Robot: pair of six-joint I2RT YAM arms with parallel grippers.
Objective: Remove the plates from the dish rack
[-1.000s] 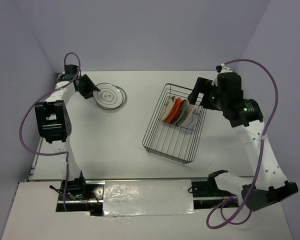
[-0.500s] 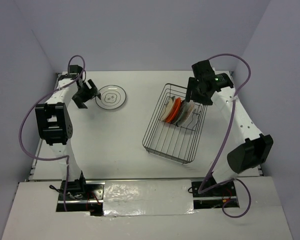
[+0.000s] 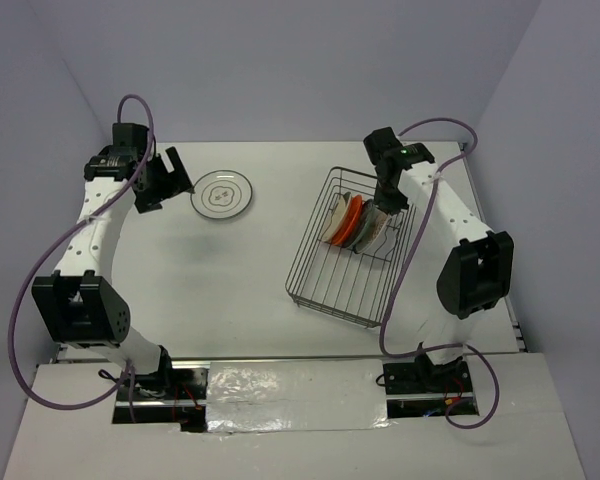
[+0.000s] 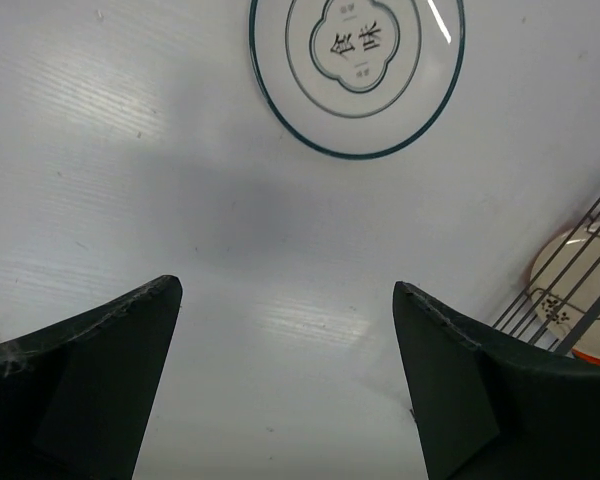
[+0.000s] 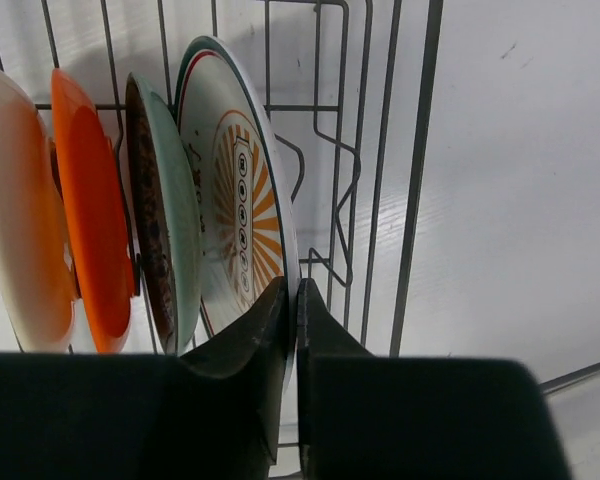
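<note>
Four plates (image 5: 170,230) upright on edge in dark wire dish rack (image 3: 342,283); teal-rimmed white plate (image 3: 221,194) flat, well apart leftward

The ringed plate (image 4: 357,60) on the white table (image 4: 230,250) is white, with a thin teal ring at the rim, a finer ring inside it, and a dark lobed outline around 2 dark characters in the middle. In the dark wire dish rack (image 5: 415,180) are 4 plates: a cream plate (image 5: 15,210) with an orange tint, a solid orange plate (image 5: 90,210), a teal-green plate (image 5: 177,240) with a brown speckled face, and a rayed plate (image 5: 245,210), white with orange rays, a band of small dark circles, and red and green rim lines. The left gripper (image 4: 285,288) and the right gripper (image 5: 292,290) are black.
</note>
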